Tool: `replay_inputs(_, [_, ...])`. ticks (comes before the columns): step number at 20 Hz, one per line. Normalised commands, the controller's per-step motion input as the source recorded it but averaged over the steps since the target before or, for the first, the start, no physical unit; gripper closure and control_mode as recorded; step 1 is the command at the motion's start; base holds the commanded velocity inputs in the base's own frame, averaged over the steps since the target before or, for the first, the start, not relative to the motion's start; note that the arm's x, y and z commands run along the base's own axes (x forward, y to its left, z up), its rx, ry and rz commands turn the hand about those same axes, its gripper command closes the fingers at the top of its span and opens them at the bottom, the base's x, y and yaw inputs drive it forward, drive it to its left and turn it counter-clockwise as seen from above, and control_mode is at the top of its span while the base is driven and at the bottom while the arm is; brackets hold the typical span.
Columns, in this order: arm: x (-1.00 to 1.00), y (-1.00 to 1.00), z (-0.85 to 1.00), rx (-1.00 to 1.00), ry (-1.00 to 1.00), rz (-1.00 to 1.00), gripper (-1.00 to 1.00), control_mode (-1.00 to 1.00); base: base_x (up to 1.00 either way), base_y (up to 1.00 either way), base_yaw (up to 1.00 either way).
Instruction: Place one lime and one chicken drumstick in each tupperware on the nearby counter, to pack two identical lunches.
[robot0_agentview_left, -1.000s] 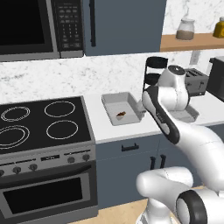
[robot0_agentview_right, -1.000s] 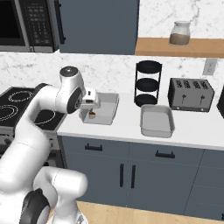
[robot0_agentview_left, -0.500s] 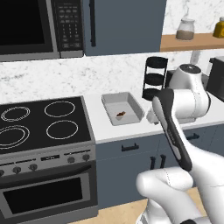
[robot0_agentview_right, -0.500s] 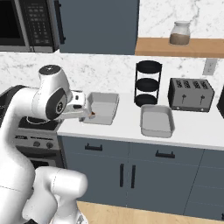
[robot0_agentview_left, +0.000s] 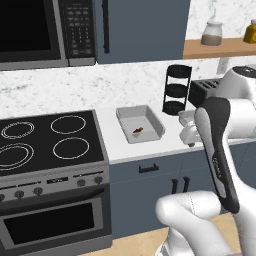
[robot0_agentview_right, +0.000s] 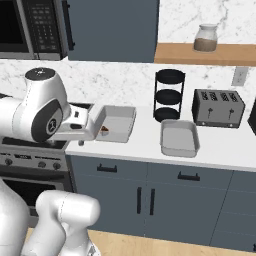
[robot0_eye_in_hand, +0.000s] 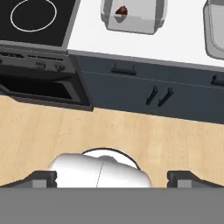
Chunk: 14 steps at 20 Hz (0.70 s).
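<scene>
From my remote station I see the white counter (robot0_agentview_right: 150, 145) carrying two grey tupperware trays — one (robot0_agentview_right: 116, 123) beside the stove (robot0_agentview_left: 45, 137) holding a small brown drumstick (robot0_eye_in_hand: 121, 10), the other (robot0_agentview_right: 179, 138) near the toaster (robot0_agentview_right: 218, 108). My gripper (robot0_eye_in_hand: 112, 177) hangs over the wooden floor (robot0_eye_in_hand: 65, 131) — fingers spread wide, holding nothing.

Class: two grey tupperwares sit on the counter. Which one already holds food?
The tupperware beside the stove: a small brown piece lies inside. The tupperware by the toaster is empty.

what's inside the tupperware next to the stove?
The left tupperware holds one small brown item, likely a drumstick; no lime visible. In the right base view the arm covers its near corner.
</scene>
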Motion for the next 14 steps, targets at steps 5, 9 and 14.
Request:
replay_inputs(5, [-0.63, 0.00, 0.35, 0.16, -0.04, -0.06, -1.00, -1.00, 0.00, 0.00, 0.00])
replay_inputs(9, [-0.54, 0.00, 0.21, 0.06, 0.00, -0.05, -1.00, -1.00, 0.00, 0.00, 0.00])
replay_inputs(14, [-0.27, 0.00, 0.11, 0.00, -0.01, 0.00, -1.00, 1.00, -0.15, 0.00, -0.02])
